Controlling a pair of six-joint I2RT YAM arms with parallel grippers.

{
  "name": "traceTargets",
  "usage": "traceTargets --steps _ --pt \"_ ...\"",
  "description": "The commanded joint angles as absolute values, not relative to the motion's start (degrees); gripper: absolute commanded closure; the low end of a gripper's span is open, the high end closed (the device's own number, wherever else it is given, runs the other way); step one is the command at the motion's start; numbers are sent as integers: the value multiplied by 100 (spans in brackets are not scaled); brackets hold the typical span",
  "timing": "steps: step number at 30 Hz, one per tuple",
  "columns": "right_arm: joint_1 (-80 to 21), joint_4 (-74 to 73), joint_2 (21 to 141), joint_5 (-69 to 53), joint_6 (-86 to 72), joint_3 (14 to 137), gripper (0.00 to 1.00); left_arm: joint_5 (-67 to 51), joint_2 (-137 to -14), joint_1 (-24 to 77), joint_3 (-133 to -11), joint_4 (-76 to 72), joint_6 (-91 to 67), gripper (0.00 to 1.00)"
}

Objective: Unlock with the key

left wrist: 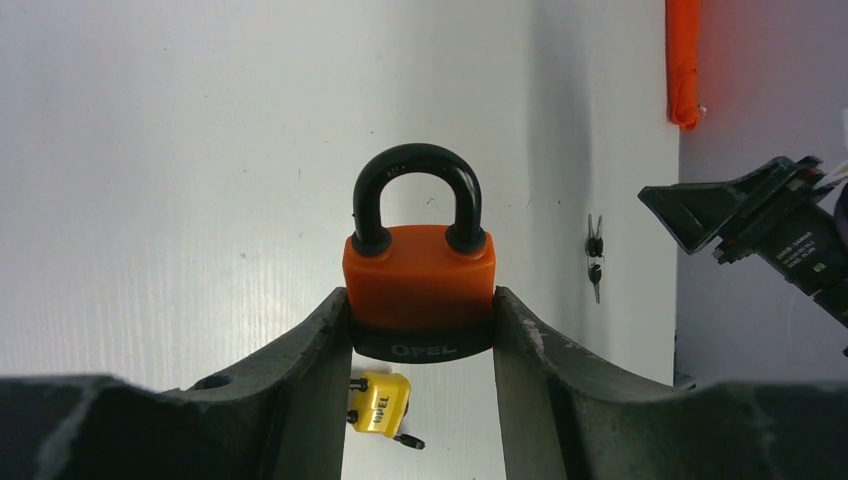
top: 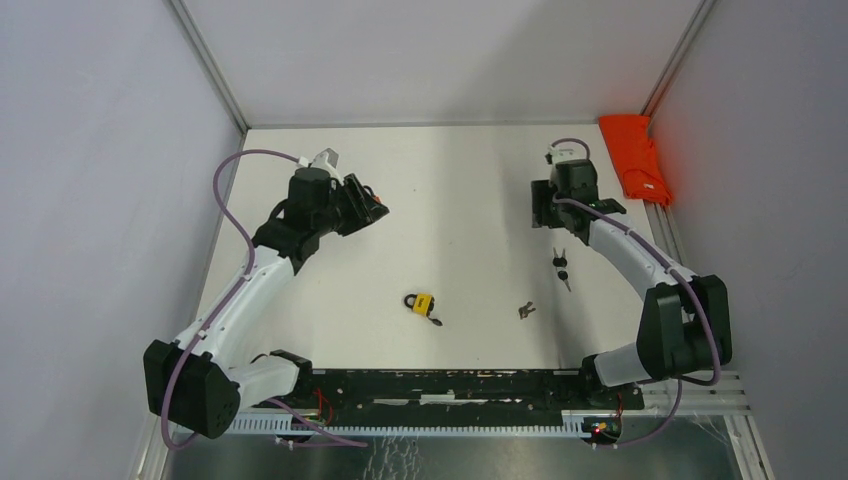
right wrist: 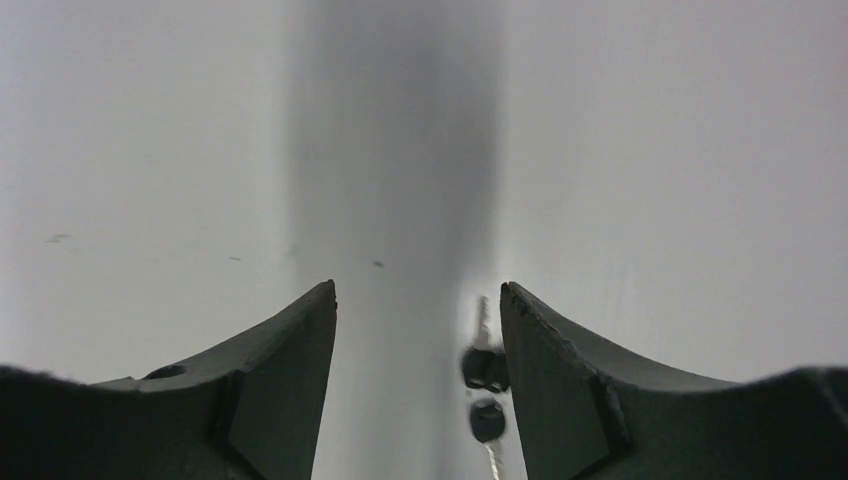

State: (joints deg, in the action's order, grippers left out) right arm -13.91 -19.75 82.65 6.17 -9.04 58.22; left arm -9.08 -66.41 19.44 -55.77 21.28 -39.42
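**Top external view: lock gripped, keys lying unclaimed on the worktop**

The left hand (left wrist: 420, 297) is clamping the orange padlock (left wrist: 420, 275) by its two sides and holding it off the worktop (top: 450, 180), with the black shackle (left wrist: 418, 158) pointing away from the wrist. The right hand (right wrist: 417, 290) is hovering over the far right of the worktop with its fingers spread apart and nothing between them. The black-headed keys (right wrist: 485, 370) are lying flat below it, just beside its right finger.

The main risk is probably the pick itself. The keys are lying thin and flat, and they are sitting off-centre under the open hand, so a descent from here could be closing on one edge and flicking them aside. A second risk is a skewed grasp, which would be leaving the blade at an angle to the keyway. The underside of the lock is facing the left wrist, so its keyway is not showing.

A yellow padlock (top: 423, 302) is resting mid-worktop with something dark, seemingly a key, sticking out of its base. A smaller pair of keys (top: 526, 310) is lying to its right. Which keys fit the orange lock cannot be told, so a wrong choice is possible. A red cloth (top: 637, 158) is sitting in the far right corner, well apart from everything. Nothing is blocking the path between the two hands.
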Motion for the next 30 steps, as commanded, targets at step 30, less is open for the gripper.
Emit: traceTargets --steps 30 --pt "-698 -2010 8734 1093 -1030 4346 41 -1574 -6879 1843 -5388 1170 -3812 98"
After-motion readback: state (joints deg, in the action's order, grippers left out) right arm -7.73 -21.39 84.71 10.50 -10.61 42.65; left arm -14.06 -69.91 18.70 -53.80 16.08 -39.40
